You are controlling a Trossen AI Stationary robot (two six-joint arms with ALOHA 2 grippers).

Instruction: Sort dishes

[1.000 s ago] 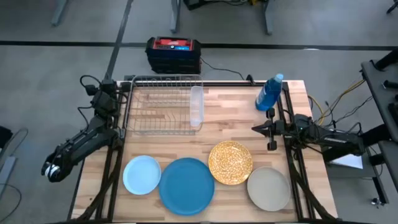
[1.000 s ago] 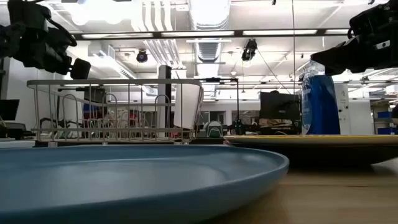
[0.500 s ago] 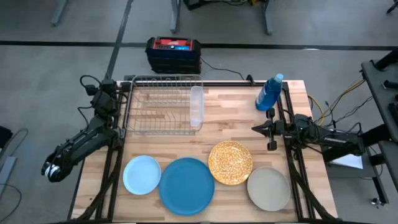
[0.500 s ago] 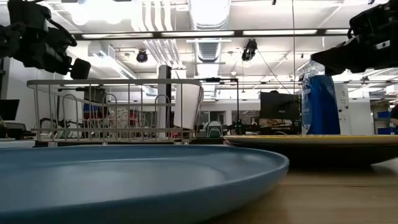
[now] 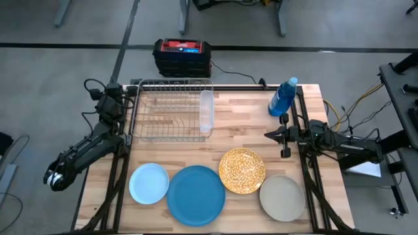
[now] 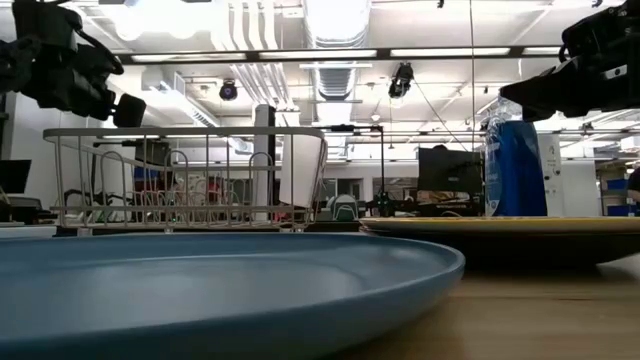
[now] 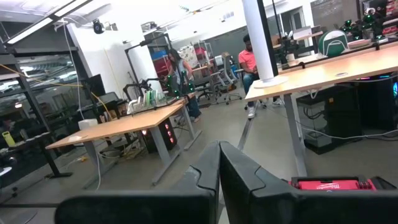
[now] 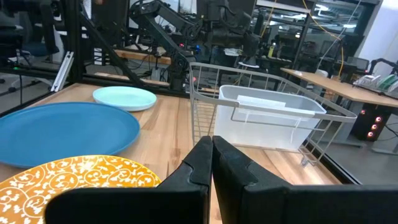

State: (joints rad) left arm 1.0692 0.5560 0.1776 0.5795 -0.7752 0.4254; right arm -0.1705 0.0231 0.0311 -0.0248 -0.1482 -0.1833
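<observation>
Four plates lie flat along the table's near edge: small pale blue, large mid-blue, gold speckled, beige-grey. The dark teal-green plate is out of view. My right gripper is shut and empty above the table's right side, pointing left, beyond the gold plate. My left gripper is shut and empty, off the table's left edge, pointing away from the table.
A wire dish rack stands at the far left of the table with a clear plastic container at its right end. A blue bottle stands at the far right. A red and black box sits on the floor beyond. People show in the room behind.
</observation>
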